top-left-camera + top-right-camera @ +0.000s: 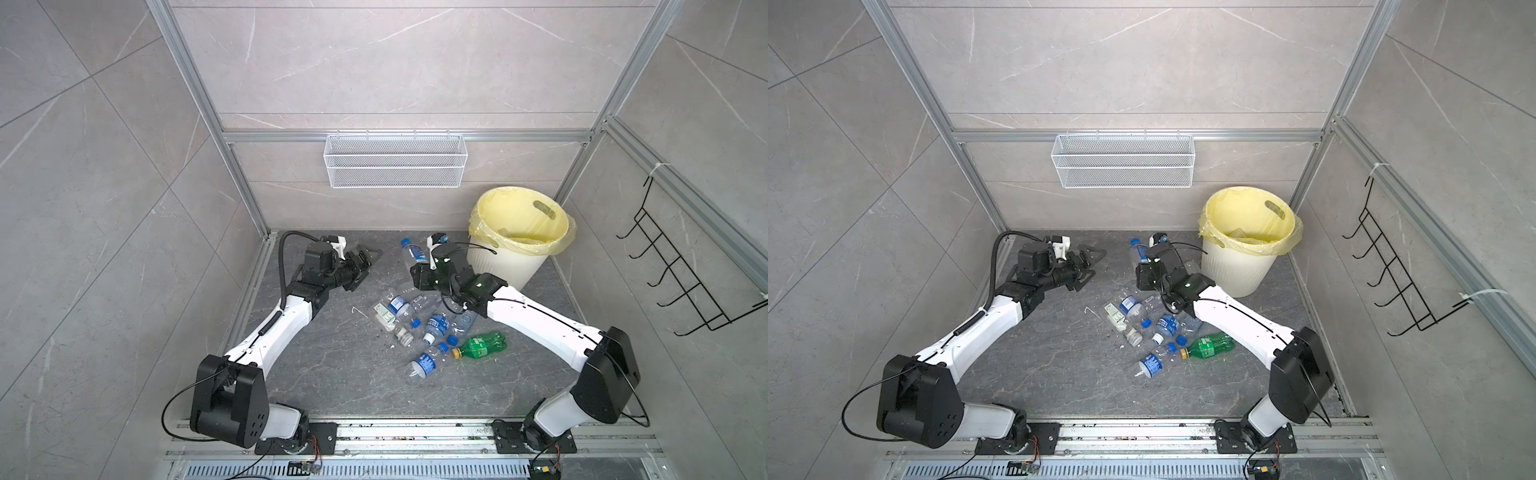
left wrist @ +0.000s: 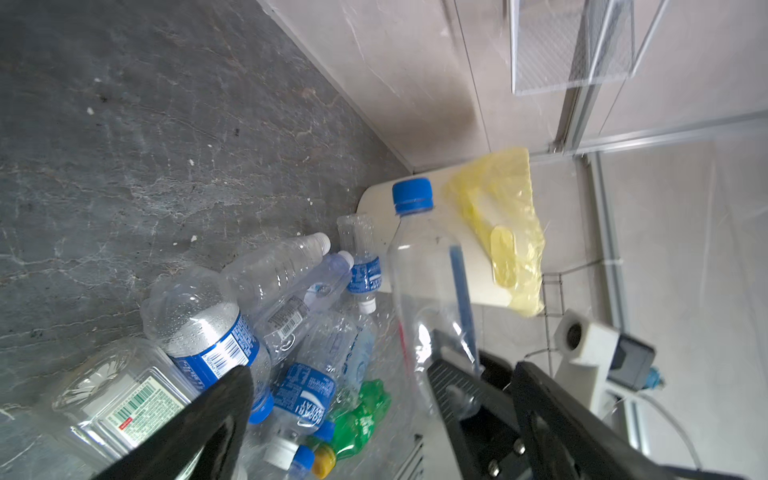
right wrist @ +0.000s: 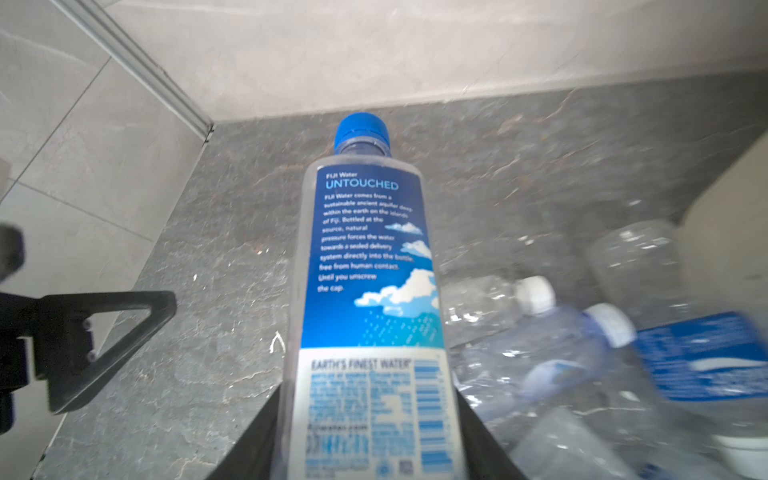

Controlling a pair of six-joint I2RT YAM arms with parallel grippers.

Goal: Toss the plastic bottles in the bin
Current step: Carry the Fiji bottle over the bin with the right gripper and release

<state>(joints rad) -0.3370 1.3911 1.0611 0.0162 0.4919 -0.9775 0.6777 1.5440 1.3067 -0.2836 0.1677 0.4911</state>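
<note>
Your right gripper has its jaws closed on the lower body of the Fiji bottle, a clear one with a blue cap and blue label. The cap points toward the back wall. In both top views that bottle sits just left of the bin, beside its ribbed wall and not over the rim. The yellow bag drapes over the bin's edge.

Your left gripper is over on the left near the back of the desk. Its jaws are spread wide with nothing between them, well apart from the held bottle.

The pile of bottles lies mid-desk under your right forearm. The green bottle is at the pile's right edge, and one blue-labelled bottle lies nearest the arm bases.
</note>
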